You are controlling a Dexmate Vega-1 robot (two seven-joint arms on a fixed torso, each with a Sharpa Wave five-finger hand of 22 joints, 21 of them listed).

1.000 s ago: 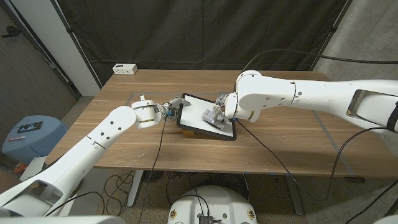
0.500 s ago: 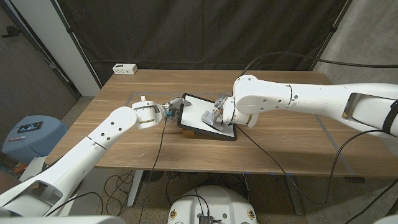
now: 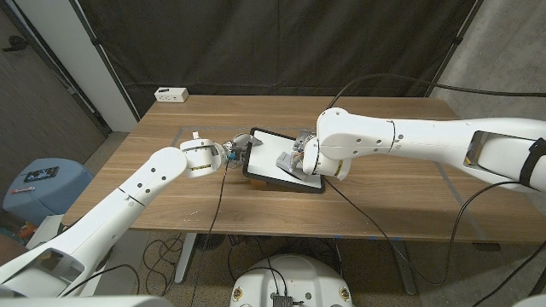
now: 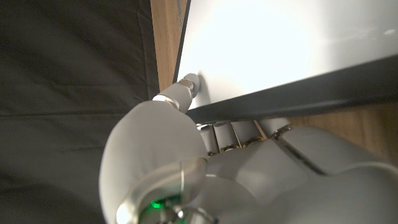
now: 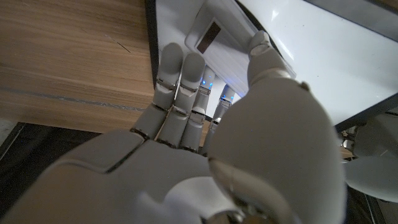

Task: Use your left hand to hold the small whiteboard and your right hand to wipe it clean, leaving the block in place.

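The small whiteboard, white with a black frame, lies tilted at the table's middle. A wooden block peeks out from under its near edge. My left hand grips the board's left edge. In the left wrist view, the thumb presses on the white face of the whiteboard with the fingers curled beneath. My right hand holds a white eraser against the whiteboard near its right near corner, fingers wrapped along the eraser's side.
A white box sits at the table's back left corner. Black cables trail over the table's near right part. A blue bin stands on the floor to the left. Dark curtains hang behind the table.
My right hand has slid the eraser a little leftward and nearer across the board, the forearm swinging with it. The left hand and the board have stayed put.
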